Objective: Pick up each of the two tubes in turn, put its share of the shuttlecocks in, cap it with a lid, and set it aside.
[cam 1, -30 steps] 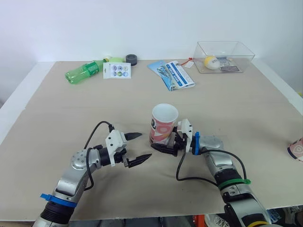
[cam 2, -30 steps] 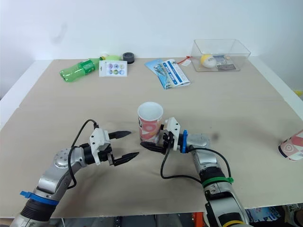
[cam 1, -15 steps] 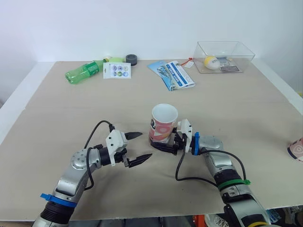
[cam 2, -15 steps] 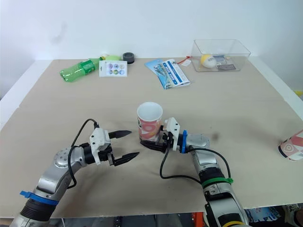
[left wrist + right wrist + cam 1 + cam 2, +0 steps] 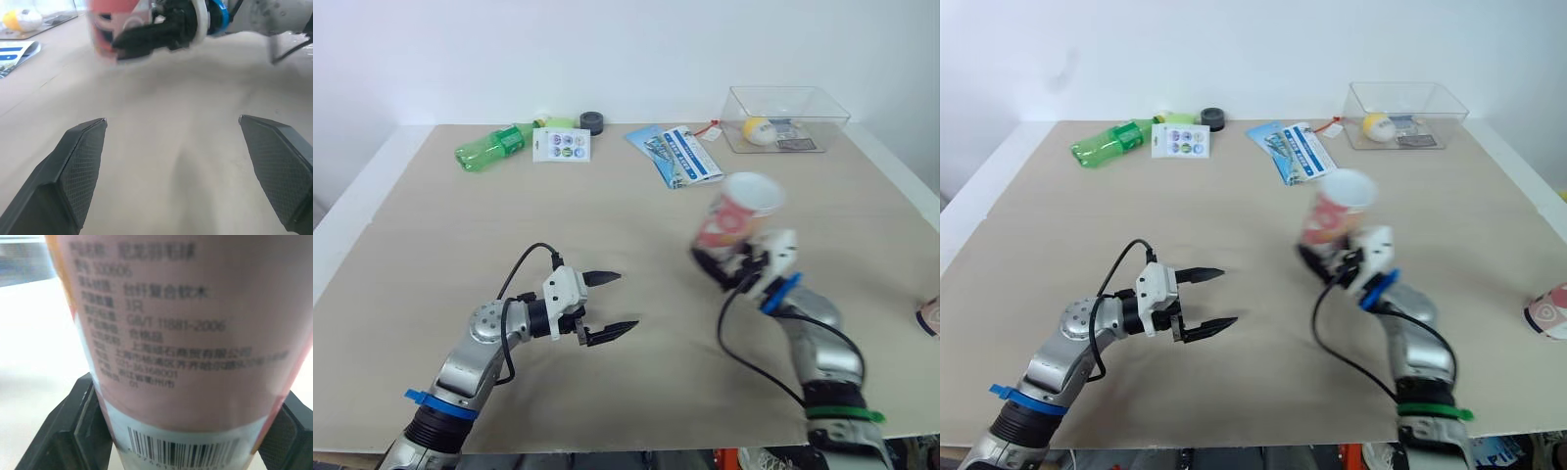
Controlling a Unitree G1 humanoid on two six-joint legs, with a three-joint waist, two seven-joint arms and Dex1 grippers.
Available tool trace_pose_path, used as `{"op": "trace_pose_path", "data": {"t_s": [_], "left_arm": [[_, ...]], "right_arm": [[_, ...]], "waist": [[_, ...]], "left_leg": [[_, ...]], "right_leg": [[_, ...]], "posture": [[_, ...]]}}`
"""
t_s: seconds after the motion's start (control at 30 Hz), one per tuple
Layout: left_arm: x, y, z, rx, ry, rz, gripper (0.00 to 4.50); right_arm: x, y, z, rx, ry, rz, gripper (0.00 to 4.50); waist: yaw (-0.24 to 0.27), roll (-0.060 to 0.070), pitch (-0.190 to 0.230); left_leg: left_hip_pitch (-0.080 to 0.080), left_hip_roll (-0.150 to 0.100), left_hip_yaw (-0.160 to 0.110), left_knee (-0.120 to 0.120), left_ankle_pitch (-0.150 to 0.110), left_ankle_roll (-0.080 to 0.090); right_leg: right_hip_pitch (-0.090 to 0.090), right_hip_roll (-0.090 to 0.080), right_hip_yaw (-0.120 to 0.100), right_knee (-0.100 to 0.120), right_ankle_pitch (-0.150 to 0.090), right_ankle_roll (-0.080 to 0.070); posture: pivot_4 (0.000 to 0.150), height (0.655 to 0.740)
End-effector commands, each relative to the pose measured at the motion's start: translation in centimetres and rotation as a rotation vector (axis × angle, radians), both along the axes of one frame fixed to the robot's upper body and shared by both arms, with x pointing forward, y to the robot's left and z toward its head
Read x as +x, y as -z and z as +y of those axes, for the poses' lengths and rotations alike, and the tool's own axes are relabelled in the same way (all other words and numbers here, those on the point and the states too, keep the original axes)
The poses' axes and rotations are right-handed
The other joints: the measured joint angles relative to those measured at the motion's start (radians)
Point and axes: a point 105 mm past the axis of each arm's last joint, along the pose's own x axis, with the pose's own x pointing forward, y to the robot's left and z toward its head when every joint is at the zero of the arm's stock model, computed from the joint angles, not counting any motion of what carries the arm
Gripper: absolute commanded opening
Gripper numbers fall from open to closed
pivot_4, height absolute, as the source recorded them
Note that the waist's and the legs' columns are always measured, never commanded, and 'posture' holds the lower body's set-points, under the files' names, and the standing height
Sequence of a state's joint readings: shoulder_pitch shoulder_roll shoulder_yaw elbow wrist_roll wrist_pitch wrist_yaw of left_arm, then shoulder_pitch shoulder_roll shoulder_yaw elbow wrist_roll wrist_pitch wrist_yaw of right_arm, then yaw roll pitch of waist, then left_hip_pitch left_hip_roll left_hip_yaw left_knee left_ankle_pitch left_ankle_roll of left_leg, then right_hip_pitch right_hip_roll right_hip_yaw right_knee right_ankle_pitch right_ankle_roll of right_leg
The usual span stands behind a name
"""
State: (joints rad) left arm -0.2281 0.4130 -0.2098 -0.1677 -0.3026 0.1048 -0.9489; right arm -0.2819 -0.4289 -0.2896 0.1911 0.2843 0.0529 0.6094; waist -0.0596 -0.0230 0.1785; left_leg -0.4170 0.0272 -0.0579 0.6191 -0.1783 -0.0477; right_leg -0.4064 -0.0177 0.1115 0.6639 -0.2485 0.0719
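Beige table [image 5: 450, 245] before a white wall, seen from the head camera, with 12 o'clock at the far edge. Right gripper [image 5: 724, 264], at about 3 o'clock from the table's centre, is clamped on the lower part of a pink tube [image 5: 736, 211]. The tube is tilted, its open white mouth leaning toward 1 o'clock, and its base appears to be off the surface, though blur leaves this uncertain. In the right wrist view the two black fingers [image 5: 68, 431] press against opposite sides of the tube just above its barcode, with printed text higher on its wall. Left gripper [image 5: 626, 301], near 7 o'clock, hangs low over bare table with its jaws spread wide and nothing between them; its fingers [image 5: 73, 166] point toward 3 o'clock, at the tube and the right gripper, which lie well apart from it. A second tube [image 5: 1547, 313] stands upright at the table's 4 o'clock edge, partly cut off by the frame. Along the far edge, from 10 o'clock to 2 o'clock: a green bottle [image 5: 491, 147] on its side, a white sticker card [image 5: 560, 145] just beside it, a black round object [image 5: 591, 121], a blue-and-white booklet [image 5: 677, 155], and a clear box [image 5: 813, 113] holding a yellow ball [image 5: 757, 128] and some small items too small to identify.
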Motion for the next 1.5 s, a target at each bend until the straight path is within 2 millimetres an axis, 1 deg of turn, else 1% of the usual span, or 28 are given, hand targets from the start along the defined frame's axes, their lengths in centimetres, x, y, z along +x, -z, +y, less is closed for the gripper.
{"op": "trace_pose_path", "data": {"t_s": [0.03,0.07,0.1,0.17,0.27,0.37,0.5,0.53,0.57,0.67,0.8,0.9,0.97,1.07,1.2,1.3,1.33,1.4,1.43,1.5], "left_arm": [[-0.8,-0.8,-1.2,-0.020,0.046,-0.042,4.50],[-0.9,-0.8,-1.5,-0.031,0.048,-0.039,4.50],[-1.0,-0.8,-1.7,-0.040,0.050,-0.036,4.50],[-1.2,-0.8,-2.0,-0.051,0.055,-0.031,4.50],[-1.4,-0.8,-2.4,-0.060,0.064,-0.029,4.50],[-1.2,-1.0,-2.5,-0.064,0.066,-0.031,4.50],[-1.1,-1.1,-2.6,-0.060,0.070,-0.035,4.50],[-1.0,-1.1,-2.6,-0.059,0.071,-0.036,4.50],[-1.0,-1.1,-2.6,-0.058,0.071,-0.036,4.50],[-0.9,-1.1,-2.6,-0.053,0.074,-0.037,4.50],[-0.7,-1.0,-2.6,-0.048,0.076,-0.035,4.50],[-0.4,-1.0,-2.6,-0.044,0.079,-0.036,4.50],[-0.3,-0.9,-2.6,-0.040,0.084,-0.034,4.50],[-0.2,-0.7,-2.6,-0.037,0.097,-0.014,4.50],[0.4,-0.5,-2.1,-0.027,0.091,-0.014,4.50],[1.0,-0.4,-1.7,-0.011,0.086,-0.020,4.50],[1.2,-0.4,-1.6,-0.005,0.082,-0.021,4.50],[1.6,-0.1,-1.3,0.013,0.070,-0.026,4.50],[1.8,0.0,-1.2,0.019,0.059,-0.027,4.50],[2.1,0.2,-0.8,0.022,0.031,-0.028,4.50]], "right_arm": [[-1.5,-1.1,-8.4,-0.007,0.445,-0.034,3.76],[-2.1,-0.7,-10.0,-0.025,0.528,-0.018,3.76],[-2.5,-0.4,-11.2,-0.014,0.585,-0.008,3.76],[-2.9,-0.1,-12.6,0.007,0.656,0.000,3.76],[-3.0,0.4,-13.9,0.019,0.730,0.012,3.76],[-2.6,0.9,-14.0,0.043,0.728,0.030,3.76],[-2.4,2.2,-13.8,0.044,0.713,0.082,3.76],[-2.4,2.4,-13.8,0.046,0.710,0.087,4.06],[-2.5,2.6,-13.8,0.047,0.708,0.089,4.46],[-2.6,2.8,-13.6,0.054,0.695,0.094,4.49],[-3.0,2.8,-13.0,0.076,0.678,0.094,4.49],[-4.1,2.7,-12.4,0.048,0.641,0.092,4.49],[-5.2,2.8,-12.3,0.058,0.643,0.105,4.49],[-6.6,3.2,-11.6,0.122,0.624,0.137,4.49],[-8.5,2.7,-10.0,0.062,0.495,0.147,4.49],[-9.7,2.4,-9.3,0.055,0.428,0.162,4.49],[-10.0,2.5,-8.8,0.047,0.391,0.175,4.49],[-10.9,2.9,-6.8,0.058,0.259,0.211,4.49],[-11.5,3.0,-5.7,0.022,0.188,0.217,4.49],[-12.3,2.8,-3.0,-0.057,-0.006,0.194,4.49]], "waist": [[0.006,0.000,0.000],[0.007,0.000,0.000],[0.006,0.000,0.000],[0.000,0.000,0.000],[-0.012,0.000,0.000],[-0.017,0.000,0.000],[-0.017,0.000,0.000],[-0.017,0.000,0.000],[-0.017,0.000,0.000],[-0.017,0.000,0.000],[-0.016,0.000,0.000],[-0.016,0.000,0.000],[-0.014,0.000,0.000],[-0.014,0.000,0.000],[-0.014,0.000,0.000],[-0.014,0.000,0.000],[-0.014,0.000,0.000],[-0.014,0.000,0.000],[-0.014,0.000,0.000],[-0.015,0.000,0.000]], "left_leg": [[0.000,0.000,0.000,0.000,0.000,0.000],[0.000,-0.001,0.001,0.000,0.000,0.000],[0.000,-0.001,0.001,0.000,0.000,0.000],[0.001,0.000,0.002,0.000,0.000,0.000],[0.003,0.000,0.003,0.000,0.000,0.000],[0.004,0.000,0.004,0.000,0.001,0.001],[0.004,0.000,0.004,0.001,0.001,0.001],[0.004,0.000,0.004,0.001,0.001,0.001],[0.004,0.000,0.004,0.001,0.001,0.001],[0.004,0.000,0.004,0.000,0.001,0.001],[0.004,0.000,0.003,0.000,0.001,0.001],[0.004,0.000,0.003,0.000,0.001,0.001],[0.004,0.000,0.003,-0.001,0.001,0.001],[0.004,0.000,0.003,-0.001,0.001,0.001],[0.004,0.000,0.002,-0.001,0.001,0.001],[0.004,0.000,0.002,-0.001,0.001,0.001],[0.004,0.000,0.003,-0.001,0.001,0.001],[0.004,0.000,0.003,-0.001,0.001,0.001],[0.004,0.000,0.003,-0.001,0.000,0.001],[0.004,0.000,0.003,-0.002,0.000,0.001]], "right_leg": [[0.000,0.000,0.000,0.000,-0.001,-0.001],[0.000,-0.001,0.001,0.000,-0.001,-0.001],[0.000,-0.001,0.001,0.000,-0.001,-0.001],[0.000,0.000,0.002,0.000,-0.001,-0.002],[0.000,0.000,0.003,0.000,-0.001,-0.004],[0.002,0.000,0.004,0.000,0.001,-0.003],[0.002,0.000,0.004,0.000,0.001,-0.003],[0.002,0.000,0.004,0.000,0.001,-0.003],[0.003,0.000,0.004,0.000,0.001,-0.003],[0.002,0.000,0.005,0.000,0.000,-0.003],[0.002,0.000,0.005,0.000,0.000,-0.003],[0.002,0.000,0.005,0.000,0.000,-0.002],[0.002,0.000,0.004,0.000,-0.001,-0.003],[0.002,0.000,0.004,0.000,-0.002,-0.003],[0.002,0.000,0.004,0.000,-0.002,-0.003],[0.002,0.000,0.003,0.000,-0.002,-0.003],[0.002,0.000,0.003,0.000,-0.002,-0.003],[0.002,-0.001,0.004,0.000,-0.002,-0.003],[0.001,-0.001,0.004,0.000,-0.002,-0.003],[0.001,0.000,0.003,0.000,-0.002,-0.004]], "posture": [[0.150,0.7400],[0.150,0.7400],[0.150,0.7400],[0.150,0.7400],[0.150,0.7400],[0.150,0.7400],[0.150,0.7400],[0.150,0.7400],[0.150,0.7400],[0.150,0.7400],[0.150,0.7400],[0.150,0.7400],[0.150,0.7400],[0.150,0.7400],[0.150,0.7400],[0.150,0.7400],[0.150,0.7400],[0.150,0.7400],[0.150,0.7400],[0.150,0.7400]]}}
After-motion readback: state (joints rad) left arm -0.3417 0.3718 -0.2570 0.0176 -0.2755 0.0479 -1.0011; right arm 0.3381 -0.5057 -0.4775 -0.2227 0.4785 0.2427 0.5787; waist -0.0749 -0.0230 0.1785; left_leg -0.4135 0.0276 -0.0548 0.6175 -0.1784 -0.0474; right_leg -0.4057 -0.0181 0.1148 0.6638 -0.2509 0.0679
